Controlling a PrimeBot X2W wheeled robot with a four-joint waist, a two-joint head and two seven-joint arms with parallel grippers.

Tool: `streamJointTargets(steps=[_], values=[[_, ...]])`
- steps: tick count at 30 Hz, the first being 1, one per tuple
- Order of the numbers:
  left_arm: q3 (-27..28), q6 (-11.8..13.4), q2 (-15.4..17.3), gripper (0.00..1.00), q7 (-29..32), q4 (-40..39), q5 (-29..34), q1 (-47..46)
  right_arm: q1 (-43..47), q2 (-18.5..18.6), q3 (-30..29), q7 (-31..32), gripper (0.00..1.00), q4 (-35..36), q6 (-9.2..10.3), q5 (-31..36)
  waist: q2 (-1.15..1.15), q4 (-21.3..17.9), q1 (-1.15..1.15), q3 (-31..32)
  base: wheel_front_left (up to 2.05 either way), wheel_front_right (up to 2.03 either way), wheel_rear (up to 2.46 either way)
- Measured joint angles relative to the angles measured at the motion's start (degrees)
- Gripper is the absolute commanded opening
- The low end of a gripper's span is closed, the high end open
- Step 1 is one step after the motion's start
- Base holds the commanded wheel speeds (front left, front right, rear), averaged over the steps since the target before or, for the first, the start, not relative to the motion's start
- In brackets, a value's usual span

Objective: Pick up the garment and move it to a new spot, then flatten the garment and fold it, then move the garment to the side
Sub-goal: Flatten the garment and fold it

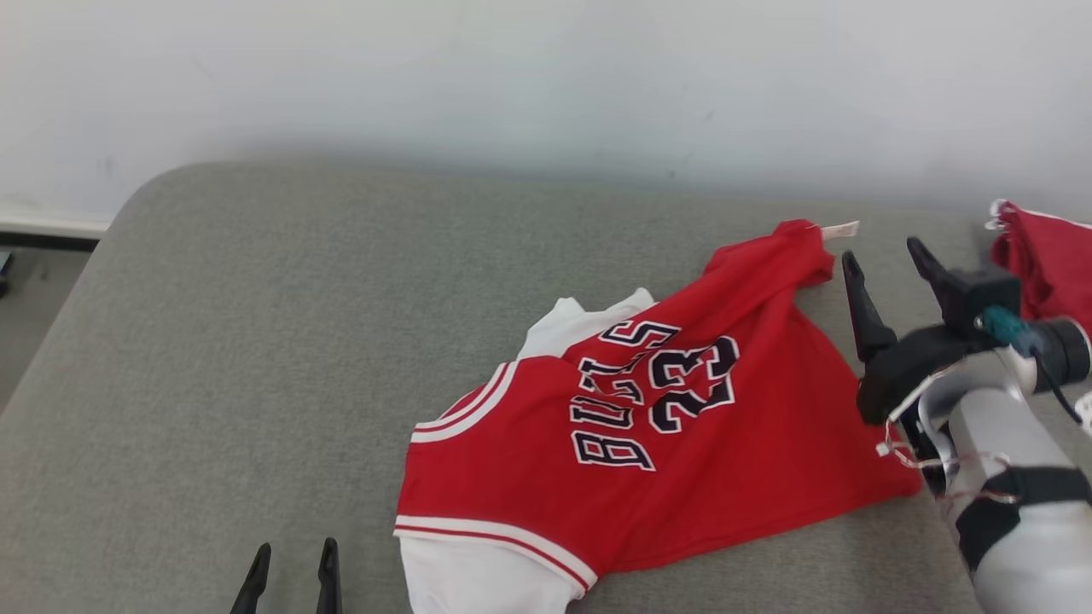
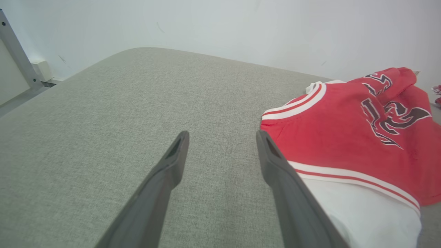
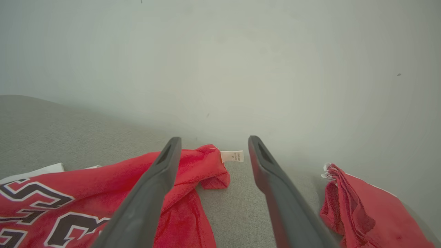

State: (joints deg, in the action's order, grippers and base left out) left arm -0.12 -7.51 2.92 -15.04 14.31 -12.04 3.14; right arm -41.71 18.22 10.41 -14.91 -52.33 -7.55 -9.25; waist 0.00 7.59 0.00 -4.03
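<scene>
The garment (image 1: 648, 426) is a red jersey with white sleeves and dark "BULLS 23" lettering, lying rumpled on the grey cushion (image 1: 256, 341), right of centre. It also shows in the left wrist view (image 2: 351, 137) and the right wrist view (image 3: 186, 179), where a small white tag (image 3: 232, 156) sticks out of its bunched corner. My right gripper (image 1: 887, 260) hovers open just right of that corner, nothing between its fingers. My left gripper (image 1: 293, 573) stands open at the lower left, just left of the jersey's white sleeve (image 2: 365, 217).
A second red cloth (image 1: 1045, 260) lies at the cushion's far right edge, close to my right gripper, also in the right wrist view (image 3: 361, 213). A pale wall (image 1: 546, 85) rises behind the cushion. Bare cushion spreads to the left and far side.
</scene>
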Motion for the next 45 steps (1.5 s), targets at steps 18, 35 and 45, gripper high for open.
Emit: streamJointTargets(steps=[18,35,45], values=[[-0.9,0.0,0.1,1.0,0.0,-0.1,0.5,2.3,31.3,-10.2,-16.2,-0.2,1.0,32.3,0.0,3.7,0.0,-4.5,0.0,2.6,0.0,0.0,0.0],[-13.0,0.0,4.9,1.0,0.0,6.4,-2.0,5.1,33.6,-10.7,-18.4,-0.2,1.0,26.9,0.0,6.8,0.0,-5.9,0.01,1.3,0.0,0.0,0.0],[-14.8,0.0,5.0,1.0,0.0,8.9,-4.5,2.7,30.8,-10.0,-19.1,-0.2,1.0,19.0,0.0,6.9,0.0,-4.9,0.01,0.3,0.0,0.0,0.0]])
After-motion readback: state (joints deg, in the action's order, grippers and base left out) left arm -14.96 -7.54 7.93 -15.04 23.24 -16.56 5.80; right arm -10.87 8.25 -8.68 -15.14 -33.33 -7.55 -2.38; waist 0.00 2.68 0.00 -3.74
